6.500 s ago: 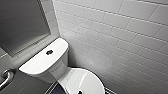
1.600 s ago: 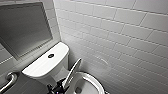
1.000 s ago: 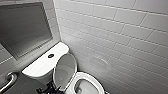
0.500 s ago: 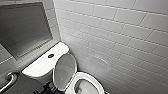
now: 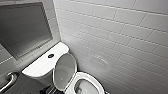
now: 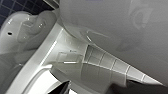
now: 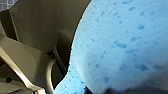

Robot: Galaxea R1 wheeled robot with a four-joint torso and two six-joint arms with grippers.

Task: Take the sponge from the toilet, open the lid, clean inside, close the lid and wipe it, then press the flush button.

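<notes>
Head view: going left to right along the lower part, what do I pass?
grab bar → tank → raised lid → open bowl → tiled wall

The toilet point(image 5: 45, 65) is seen from above, set in a corner against a wall of white tiles point(image 5: 117, 32). The lid point(image 5: 64, 71) is raised upright, just in front of the tank, and the oval bowl point(image 5: 86, 87) is left open beside it. 1 dark round button point(image 5: 50, 55) is set in the flat tank top. A dark framed panel point(image 5: 23, 27) is mounted above the tank, and a metal grab bar point(image 5: 8, 80) is fixed below it. A dark shape point(image 5: 48, 90) at the lower edge cannot be identified.
</notes>
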